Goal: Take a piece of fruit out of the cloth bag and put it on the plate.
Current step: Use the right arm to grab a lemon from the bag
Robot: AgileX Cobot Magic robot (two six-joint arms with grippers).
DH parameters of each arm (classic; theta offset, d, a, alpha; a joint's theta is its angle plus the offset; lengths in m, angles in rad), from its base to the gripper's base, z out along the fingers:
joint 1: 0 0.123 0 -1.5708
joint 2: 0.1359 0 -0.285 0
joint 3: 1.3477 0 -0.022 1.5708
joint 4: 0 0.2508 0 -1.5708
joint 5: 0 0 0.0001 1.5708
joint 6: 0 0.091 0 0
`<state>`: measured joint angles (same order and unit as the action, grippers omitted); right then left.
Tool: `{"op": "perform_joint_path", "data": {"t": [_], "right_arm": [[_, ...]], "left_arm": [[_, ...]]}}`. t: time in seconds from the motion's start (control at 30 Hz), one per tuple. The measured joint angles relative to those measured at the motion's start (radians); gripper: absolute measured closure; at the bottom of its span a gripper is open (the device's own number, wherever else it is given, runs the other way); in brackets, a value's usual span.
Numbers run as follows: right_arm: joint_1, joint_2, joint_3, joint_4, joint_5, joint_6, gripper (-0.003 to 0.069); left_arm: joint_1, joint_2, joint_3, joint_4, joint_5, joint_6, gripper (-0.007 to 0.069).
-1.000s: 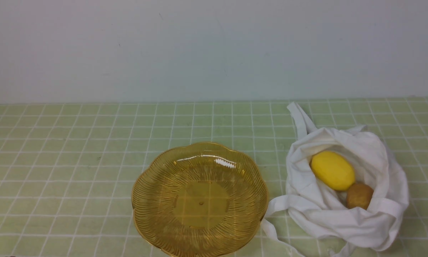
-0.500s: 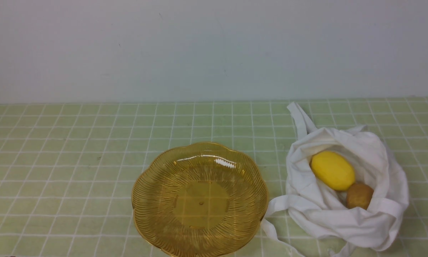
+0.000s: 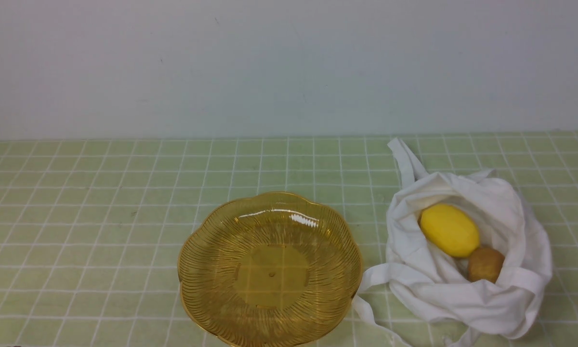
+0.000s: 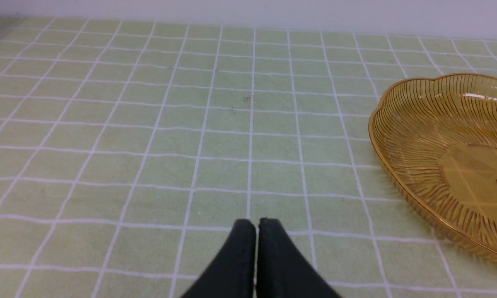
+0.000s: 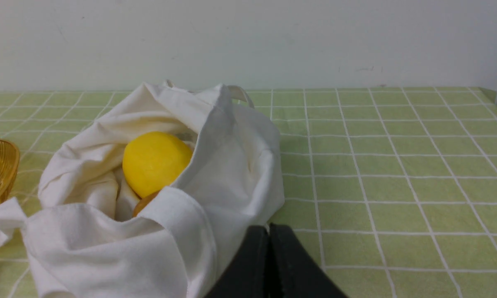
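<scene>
Lying in the gaping mouth of the cloth bag (image 3: 428,284), the lemon (image 3: 449,230) is left exposed for a grasp, ahead of the right gripper (image 5: 268,228) and toward the plate side. That gripper's jaws are pressed together, with nothing held. The plate (image 3: 197,260) is set just beside the bag, presumably for a short transfer, and is seen off to one side of the left gripper (image 4: 256,223), which is likewise closed and empty.

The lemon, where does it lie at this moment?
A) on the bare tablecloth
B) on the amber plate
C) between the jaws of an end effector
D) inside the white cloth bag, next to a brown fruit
D: the lemon lies in the open cloth bag, beside the brown fruit.
</scene>
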<state>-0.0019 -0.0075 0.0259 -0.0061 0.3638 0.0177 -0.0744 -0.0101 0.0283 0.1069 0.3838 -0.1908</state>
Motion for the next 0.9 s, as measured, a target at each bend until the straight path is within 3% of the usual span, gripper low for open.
{"op": "perform_joint_path", "data": {"t": [0.6, 0.8, 0.9], "right_arm": [[0.000, 0.000, 0.000, -0.004, -0.015, 0.006, 0.0673], [0.000, 0.000, 0.003, 0.324, -0.073, 0.261, 0.0673], [0.000, 0.000, 0.003, 0.448, -0.074, 0.320, 0.0673]], "left_arm": [[0.000, 0.000, 0.000, 0.000, 0.000, 0.000, 0.0632], [0.000, 0.000, 0.000, 0.000, 0.000, 0.000, 0.0632], [0.000, 0.000, 0.000, 0.000, 0.000, 0.000, 0.0632]]}}
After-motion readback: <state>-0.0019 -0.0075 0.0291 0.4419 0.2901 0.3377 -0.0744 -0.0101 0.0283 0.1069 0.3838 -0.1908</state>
